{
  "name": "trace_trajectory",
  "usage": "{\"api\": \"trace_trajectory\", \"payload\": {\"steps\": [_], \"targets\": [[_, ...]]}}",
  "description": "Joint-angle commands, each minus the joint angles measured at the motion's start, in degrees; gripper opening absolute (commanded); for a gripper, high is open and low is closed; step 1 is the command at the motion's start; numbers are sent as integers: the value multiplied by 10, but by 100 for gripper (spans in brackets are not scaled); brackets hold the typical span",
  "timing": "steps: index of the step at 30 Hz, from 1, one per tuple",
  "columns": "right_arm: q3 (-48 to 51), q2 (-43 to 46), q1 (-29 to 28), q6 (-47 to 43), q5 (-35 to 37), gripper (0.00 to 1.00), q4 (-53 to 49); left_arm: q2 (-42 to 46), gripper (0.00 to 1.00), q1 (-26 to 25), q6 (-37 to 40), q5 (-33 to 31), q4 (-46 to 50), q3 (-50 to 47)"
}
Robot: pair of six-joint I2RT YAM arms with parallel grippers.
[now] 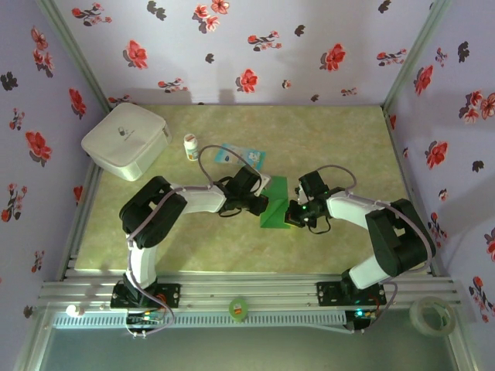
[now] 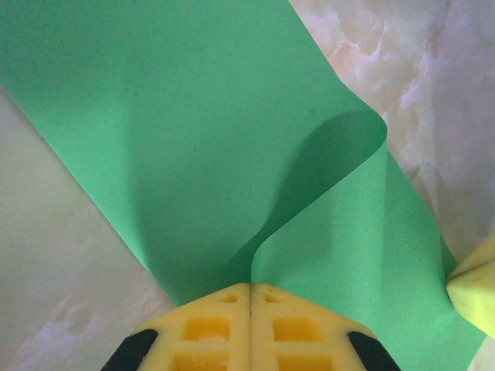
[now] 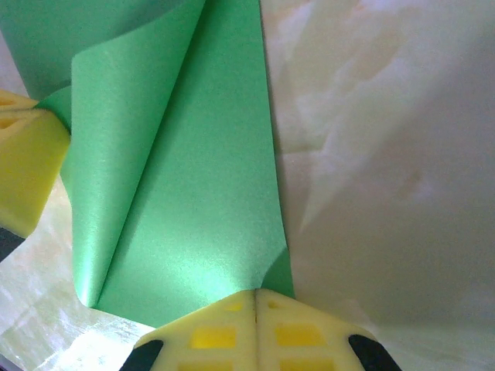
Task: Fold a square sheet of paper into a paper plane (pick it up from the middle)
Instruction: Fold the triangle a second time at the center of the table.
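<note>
square sheet of paper: bright green, in the middle of the tabletop between both arms, one part curled up in a soft loop
left gripper: clenched, yellow fingers pinching the sheet's edge
right gripper: clenched on the opposite edge
blue-and-white packet: farther back, apart from the sheet

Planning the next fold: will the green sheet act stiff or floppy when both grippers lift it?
Probably floppy: the green sheet curls softly between the shut left gripper and right gripper. Likely light, bending without kinking. Its sheen suggests it could slip from a loose pinch.
</note>
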State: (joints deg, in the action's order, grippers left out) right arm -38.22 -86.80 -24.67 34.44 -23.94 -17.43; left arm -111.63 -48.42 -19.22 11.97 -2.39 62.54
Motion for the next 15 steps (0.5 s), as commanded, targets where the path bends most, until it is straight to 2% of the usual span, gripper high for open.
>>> {"api": "trace_trajectory", "payload": {"steps": [1,7,9,13,15], "targets": [[2,-13,-2,-10,34,0,-36,-10,0,6,-6,-11,18,0],[-11,18,15,39,-6,4,10,-26,0,6,1,2,41,15],[1,39,25,80,-36,0,70,-25,0,7,-8,1,38,10],[33,49,25,168,-84,0,190,-26,0,6,-17,2,39,4],[54,47,24,212,-86,0,251,-29,0,6,-19,2,40,4]]}}
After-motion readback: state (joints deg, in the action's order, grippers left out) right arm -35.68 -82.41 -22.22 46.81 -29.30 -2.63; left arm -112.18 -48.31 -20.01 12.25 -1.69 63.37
